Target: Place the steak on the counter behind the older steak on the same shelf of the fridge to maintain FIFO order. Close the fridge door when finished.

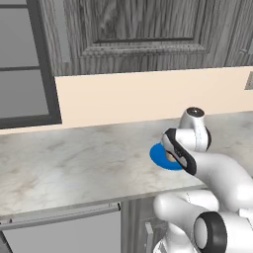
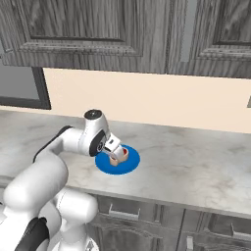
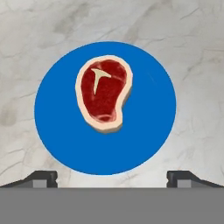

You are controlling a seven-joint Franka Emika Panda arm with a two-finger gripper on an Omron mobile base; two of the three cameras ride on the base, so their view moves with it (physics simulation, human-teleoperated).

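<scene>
My fingers (image 3: 112, 177) hung spread wide above the steak (image 3: 104, 94), which lay on a blue plate (image 3: 52, 127) on the tabletop (image 3: 192, 52).

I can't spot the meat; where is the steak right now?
The steak lies on a blue plate on the marble counter, directly under the open gripper.

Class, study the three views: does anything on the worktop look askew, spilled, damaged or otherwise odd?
Nothing stands out. The steak lies flat and whole on the blue plate, a little off the plate's middle, and the plate sits flat on the marble counter. No spill or damage shows. The pincer hovers open above it.
</scene>
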